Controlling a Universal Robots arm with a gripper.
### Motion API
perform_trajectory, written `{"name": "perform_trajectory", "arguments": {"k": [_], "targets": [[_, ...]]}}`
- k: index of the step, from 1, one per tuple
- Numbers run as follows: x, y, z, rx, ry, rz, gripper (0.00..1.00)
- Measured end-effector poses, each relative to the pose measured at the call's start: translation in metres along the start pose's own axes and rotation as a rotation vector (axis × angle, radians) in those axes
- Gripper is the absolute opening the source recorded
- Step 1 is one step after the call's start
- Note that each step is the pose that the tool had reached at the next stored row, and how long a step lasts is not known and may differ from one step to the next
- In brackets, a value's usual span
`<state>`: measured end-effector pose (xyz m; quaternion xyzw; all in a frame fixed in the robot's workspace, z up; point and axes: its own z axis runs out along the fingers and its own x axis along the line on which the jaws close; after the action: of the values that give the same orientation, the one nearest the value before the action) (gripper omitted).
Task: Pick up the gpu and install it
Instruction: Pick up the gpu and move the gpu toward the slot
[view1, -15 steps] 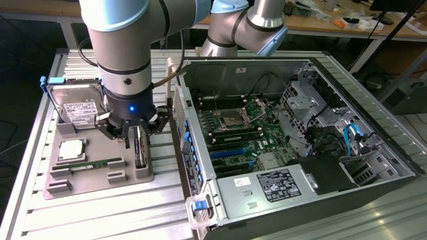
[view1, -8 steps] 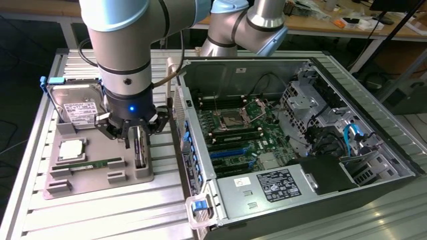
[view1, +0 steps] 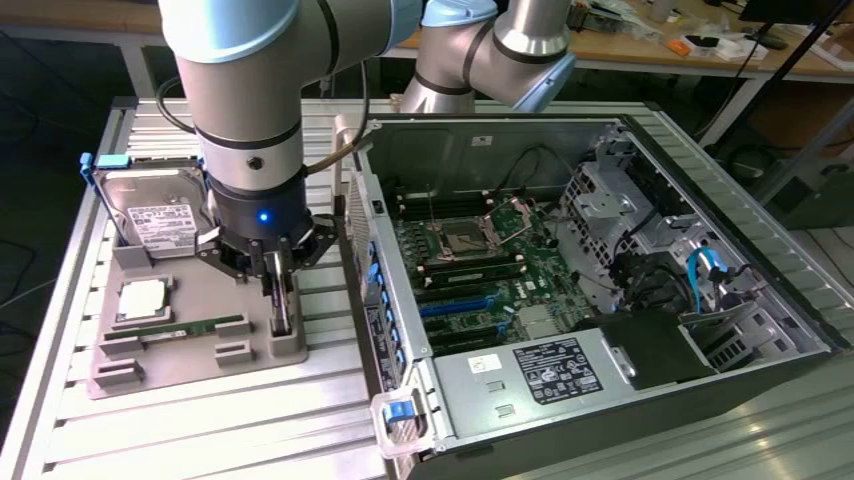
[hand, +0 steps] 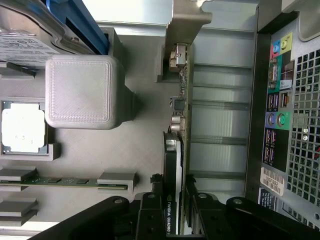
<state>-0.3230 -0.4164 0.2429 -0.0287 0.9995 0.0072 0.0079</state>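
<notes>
On the exterior view's left, the gpu (hand: 173, 165) stands on edge in the tray (view1: 200, 355), the gripper (hand: 174, 212) clamped on it, seemingly not yet lifted; rightward, the case (view1: 747, 250) slots (view1: 461, 305) sit bare, install undone

**Only one readable bit: NVIDIA QUADRO**

In the wrist view the graphics card (hand: 176, 150) has "NVIDIA QUADRO" printed in white along its black edge. That's it for legible stuff. The hard drive label (view1: 167, 222), on the exterior view's left, and the power supply sticker (view1: 547, 365), lower middle of that frame, both carry print too small to read.
</notes>
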Motion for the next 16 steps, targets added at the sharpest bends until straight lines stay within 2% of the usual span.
{"name": "perform_trajectory", "arguments": {"k": [5, 16], "targets": [[0.0, 0.0001, -0.0001, 0.0, -0.0001, 0.0, 0.27], [0.0, 0.0019, -0.0203, 0.0001, 0.0001, 0.0, 0.27]]}}
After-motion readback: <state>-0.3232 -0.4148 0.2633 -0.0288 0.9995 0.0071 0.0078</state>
